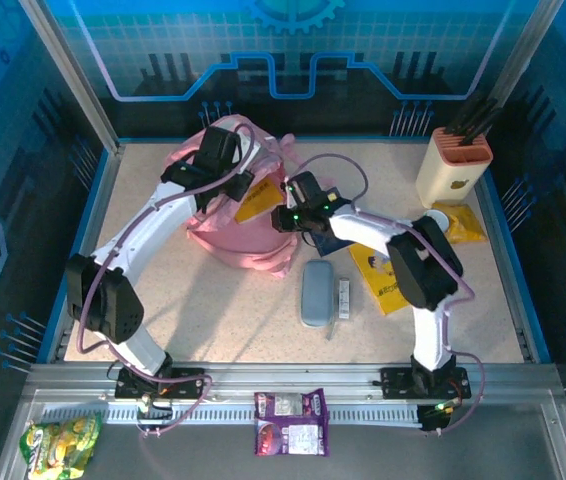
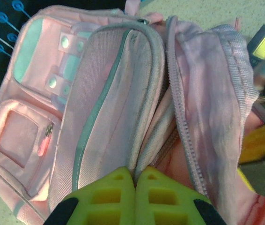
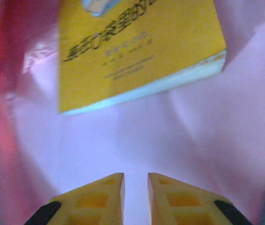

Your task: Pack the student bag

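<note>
Your left gripper [image 2: 135,176] pinches the student bag [image 2: 109,108] rim. Your right gripper [image 3: 136,179] sits slightly spread inside it, near the yellow book [image 3: 137,47].

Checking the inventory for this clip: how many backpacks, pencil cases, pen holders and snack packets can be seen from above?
pink backpack: 1
grey pencil case: 1
pen holder: 1
snack packets, green and purple: 2
Total: 5
</note>
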Motion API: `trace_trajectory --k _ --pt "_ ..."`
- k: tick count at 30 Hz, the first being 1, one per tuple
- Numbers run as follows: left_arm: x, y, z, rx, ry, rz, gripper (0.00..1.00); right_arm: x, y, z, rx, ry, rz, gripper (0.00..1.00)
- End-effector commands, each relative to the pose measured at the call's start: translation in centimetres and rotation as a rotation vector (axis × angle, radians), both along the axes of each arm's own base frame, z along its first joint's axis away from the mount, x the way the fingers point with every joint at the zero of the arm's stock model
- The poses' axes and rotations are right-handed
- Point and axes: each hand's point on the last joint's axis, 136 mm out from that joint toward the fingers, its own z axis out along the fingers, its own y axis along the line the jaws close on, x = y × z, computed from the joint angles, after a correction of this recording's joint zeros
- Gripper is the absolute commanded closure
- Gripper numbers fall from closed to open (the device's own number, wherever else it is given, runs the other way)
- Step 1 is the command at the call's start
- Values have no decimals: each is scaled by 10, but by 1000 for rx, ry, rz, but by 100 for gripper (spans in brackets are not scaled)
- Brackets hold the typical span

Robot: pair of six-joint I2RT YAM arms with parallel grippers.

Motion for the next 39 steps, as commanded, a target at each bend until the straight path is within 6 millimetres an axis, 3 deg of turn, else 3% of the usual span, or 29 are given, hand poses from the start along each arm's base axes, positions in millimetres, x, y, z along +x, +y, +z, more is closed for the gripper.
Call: trace_trajectory --k 1,8,11,13,14,15,18,22,25,35,39 --pt "2 20 6 -33 -50 106 100 -13 -16 53 55 -75 7 76" --pt "-19 46 -37 33 85 160 100 -38 -90 60 -28 -14 -88 66" --pt "-34 44 -43 -7 142 155 100 -49 -123 55 -35 40 -145 59" --pt "-43 31 -37 -113 166 151 85 -57 -142 48 -56 75 -176 55" --pt "-48 18 -32 -190 169 130 66 -62 -152 44 -65 90 -189 53" --pt "-53 6 -26 -265 167 110 56 -66 -160 41 -69 103 -202 51" --pt "-60 -23 -2 -456 134 103 50 -76 -186 34 -52 136 -257 47" --pt "-67 -56 9 -754 198 207 39 -89 -219 25 -46 182 -330 40" --pt "-85 -110 12 -935 286 151 36 -98 -247 13 -70 212 -410 34" --pt "-134 -276 -35 -1094 594 156 31 -112 -320 -23 -8 308 -669 17" --pt "-142 -319 -63 -1094 675 196 32 -115 -332 -34 45 333 -722 15"
